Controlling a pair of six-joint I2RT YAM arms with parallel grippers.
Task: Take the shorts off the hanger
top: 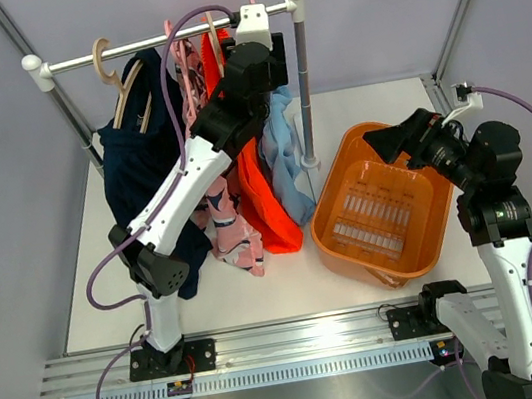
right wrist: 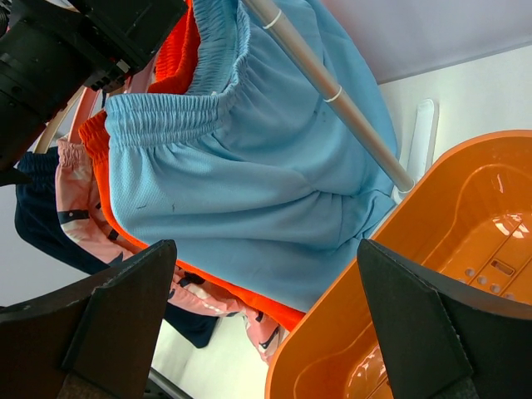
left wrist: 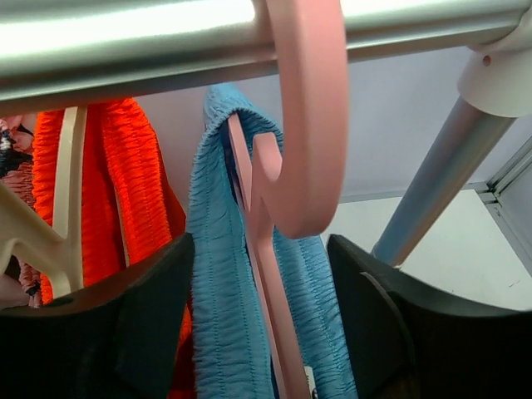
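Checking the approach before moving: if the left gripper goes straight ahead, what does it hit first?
Probably the pink hanger holding the light blue shorts, lined up between the open fingers of the left gripper; depth is unclear.

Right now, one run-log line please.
left pincer: open, at pink hanger of light blue shorts | right pincer: open, by orange basket | hanger on rail

Shorts (top: 270, 214) left of basket (top: 323, 219)

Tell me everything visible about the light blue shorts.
The light blue shorts are soft, finely textured fabric with a gathered elastic waistband. They hang draped over a pink hanger on the rail, rightmost of the garments, lying against the orange shorts. The left tool, fingers open, flanks the hanger and waistband.
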